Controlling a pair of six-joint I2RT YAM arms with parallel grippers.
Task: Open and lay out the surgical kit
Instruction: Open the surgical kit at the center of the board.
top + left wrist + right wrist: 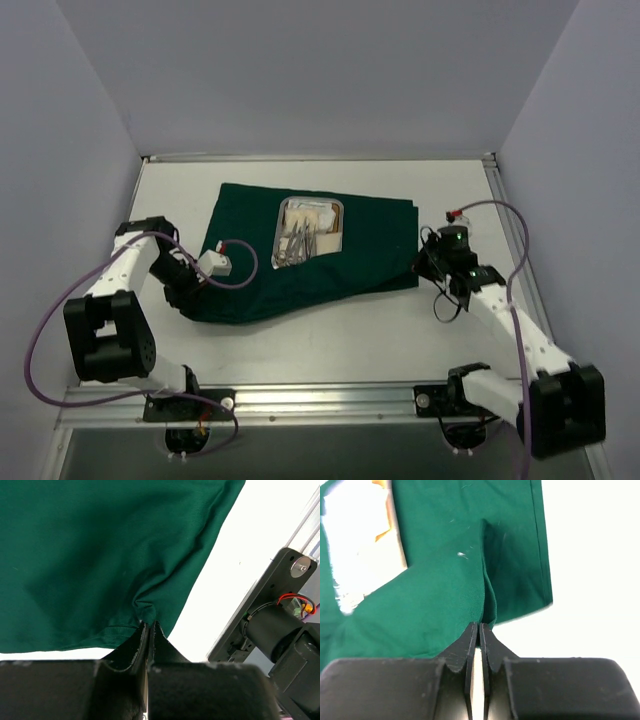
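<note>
The surgical kit lies mid-table on a dark green cloth (350,255), partly spread out. On the cloth stands a steel tray (311,230) holding silver instruments (295,245) and white pads. My left gripper (192,292) is at the cloth's near-left edge. In the left wrist view the gripper (149,625) is shut on a puckered bit of the cloth (100,555). My right gripper (424,262) is at the cloth's right edge. In the right wrist view the gripper (479,626) is shut on a raised fold of the cloth (440,595). The tray (355,545) shows washed-out at upper left.
White table (400,330) with a metal rail (330,400) along its near edge and grey walls on three sides. An arm base and motor (280,630) show at the right of the left wrist view. Purple cables loop beside both arms.
</note>
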